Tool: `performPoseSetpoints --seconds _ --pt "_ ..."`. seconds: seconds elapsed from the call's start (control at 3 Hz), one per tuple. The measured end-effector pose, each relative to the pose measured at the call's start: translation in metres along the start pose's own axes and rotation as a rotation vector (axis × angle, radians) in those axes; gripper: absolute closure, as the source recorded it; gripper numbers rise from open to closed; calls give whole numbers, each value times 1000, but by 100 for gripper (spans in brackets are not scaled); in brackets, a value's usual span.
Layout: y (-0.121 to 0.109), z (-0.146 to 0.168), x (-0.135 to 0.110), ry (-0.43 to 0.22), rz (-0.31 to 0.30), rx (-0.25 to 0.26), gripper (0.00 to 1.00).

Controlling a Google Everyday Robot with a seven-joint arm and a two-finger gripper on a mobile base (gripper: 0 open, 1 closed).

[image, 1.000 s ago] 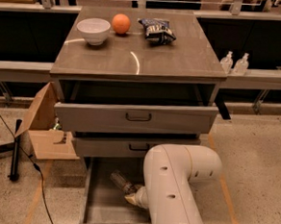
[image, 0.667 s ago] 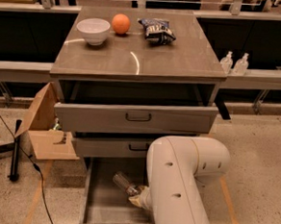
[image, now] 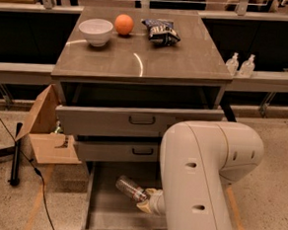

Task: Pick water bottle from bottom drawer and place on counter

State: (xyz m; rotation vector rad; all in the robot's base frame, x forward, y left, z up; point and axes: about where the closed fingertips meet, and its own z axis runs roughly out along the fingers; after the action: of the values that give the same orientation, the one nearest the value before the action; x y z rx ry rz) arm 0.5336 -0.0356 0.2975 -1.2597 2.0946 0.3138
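Observation:
The water bottle, clear and ribbed, is held tilted inside the open bottom drawer, its far end pointing up and left. My gripper is down in that drawer at the bottle's lower right end, and its pale fingers are closed around it. My thick white arm hides the right half of the drawer. The counter is the glossy grey-brown top of the cabinet above. I cannot tell whether the bottle touches the drawer floor.
On the counter stand a white bowl, an orange and a dark snack bag. The two upper drawers are pulled partly out above the bottle. Two pump bottles stand on the right ledge. An open cardboard box and a cable lie at left.
My arm has shifted slightly right and its elbow has risen. The bottle in the gripper has moved with it.

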Motion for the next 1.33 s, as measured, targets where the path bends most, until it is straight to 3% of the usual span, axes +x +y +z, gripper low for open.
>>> performPoseSetpoints --seconds 0.33,0.67,1.33 --pt "0 0 0 0 0 0 100" --pt "-7 -20 -10 -17 -22 25 100" --pt "-5 -108 -55 -28 -155 50 100"
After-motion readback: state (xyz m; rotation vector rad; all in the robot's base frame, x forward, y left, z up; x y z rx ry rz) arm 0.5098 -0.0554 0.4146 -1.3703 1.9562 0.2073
